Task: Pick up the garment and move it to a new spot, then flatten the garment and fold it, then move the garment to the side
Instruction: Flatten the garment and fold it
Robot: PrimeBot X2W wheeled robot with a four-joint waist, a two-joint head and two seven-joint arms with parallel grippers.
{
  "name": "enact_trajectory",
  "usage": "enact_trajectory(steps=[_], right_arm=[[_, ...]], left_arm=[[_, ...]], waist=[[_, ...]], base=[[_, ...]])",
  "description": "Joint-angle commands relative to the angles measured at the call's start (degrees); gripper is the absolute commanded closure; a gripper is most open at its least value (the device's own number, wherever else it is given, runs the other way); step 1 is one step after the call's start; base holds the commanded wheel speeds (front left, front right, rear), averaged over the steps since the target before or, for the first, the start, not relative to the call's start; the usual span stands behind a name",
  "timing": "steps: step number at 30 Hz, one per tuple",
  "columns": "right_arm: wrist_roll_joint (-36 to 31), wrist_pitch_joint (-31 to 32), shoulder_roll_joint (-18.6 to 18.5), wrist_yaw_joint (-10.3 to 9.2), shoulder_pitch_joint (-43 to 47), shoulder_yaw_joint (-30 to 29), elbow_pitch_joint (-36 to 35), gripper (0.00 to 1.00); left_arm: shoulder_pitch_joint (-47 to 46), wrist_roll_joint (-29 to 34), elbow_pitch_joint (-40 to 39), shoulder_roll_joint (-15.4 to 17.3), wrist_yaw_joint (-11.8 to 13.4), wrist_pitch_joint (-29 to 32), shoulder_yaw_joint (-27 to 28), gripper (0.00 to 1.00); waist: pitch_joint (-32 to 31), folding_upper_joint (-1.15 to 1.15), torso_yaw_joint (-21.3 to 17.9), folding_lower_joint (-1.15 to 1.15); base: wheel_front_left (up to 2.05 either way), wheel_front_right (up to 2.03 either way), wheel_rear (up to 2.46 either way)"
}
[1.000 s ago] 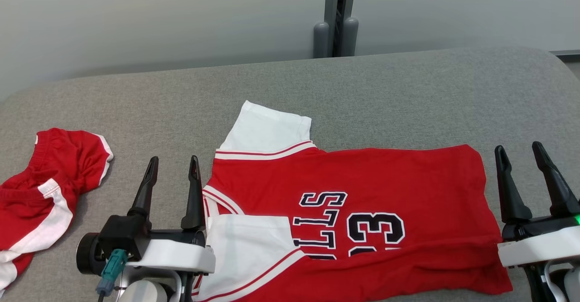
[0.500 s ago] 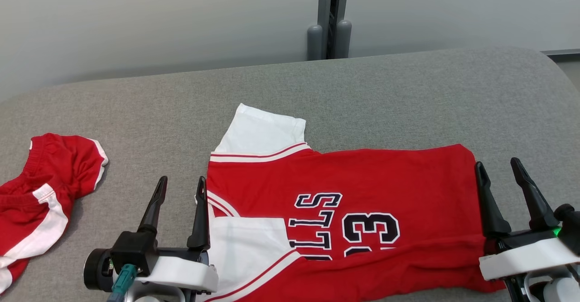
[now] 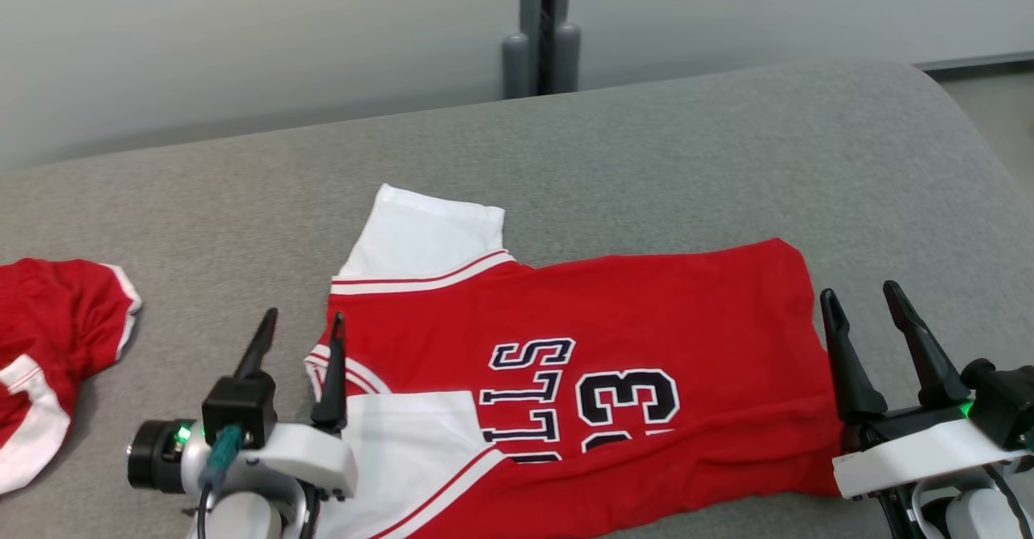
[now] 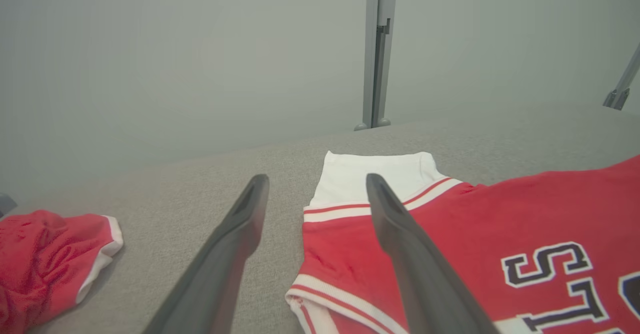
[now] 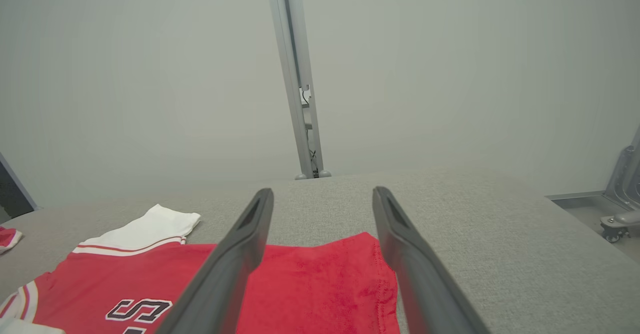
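I see the red, white-sleeved jersey (image 3: 646,305) lying crosswise between spread, empty jaws: left gripper (image 3: 304,315) at collar, right gripper (image 3: 859,290) at hem.

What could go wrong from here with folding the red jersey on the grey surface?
The near white sleeve lies doubled over the jersey, covering some lettering, so folding could lock in that crease. The open left gripper straddles the jersey's striped edge and might pinch just one layer.
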Motion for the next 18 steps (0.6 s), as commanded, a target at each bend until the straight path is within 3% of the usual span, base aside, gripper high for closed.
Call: enact_trajectory(steps=[1, 10, 18], right_arm=[[0.2, -0.3, 0.0, 0.0, -0.6, 0.1, 0.3, 0.0], [1.1, -0.3, 0.9, 0.0, -2.3, 2.0, 0.6, 0.0], [1.9, -0.3, 2.3, 0.0, -5.0, 3.6, 0.1, 0.0]], left_arm=[[-1.2, 0.6, 0.7, 0.5, 0.0, 0.0, 0.2, 0.0], [-15.9, 2.1, 14.8, 5.7, -1.5, 6.0, 0.3, 0.0], [-28.0, 1.7, 24.3, 12.2, -8.8, 15.7, -0.8, 0.0]], waist=[[1.0, 0.0, -1.6, 0.0], [5.1, 0.0, -8.7, 0.0], [9.1, 0.0, -13.5, 0.0]], base=[[0.0, 0.0, 0.0], [0.0, 0.0, 0.0], [0.0, 0.0, 0.0]])
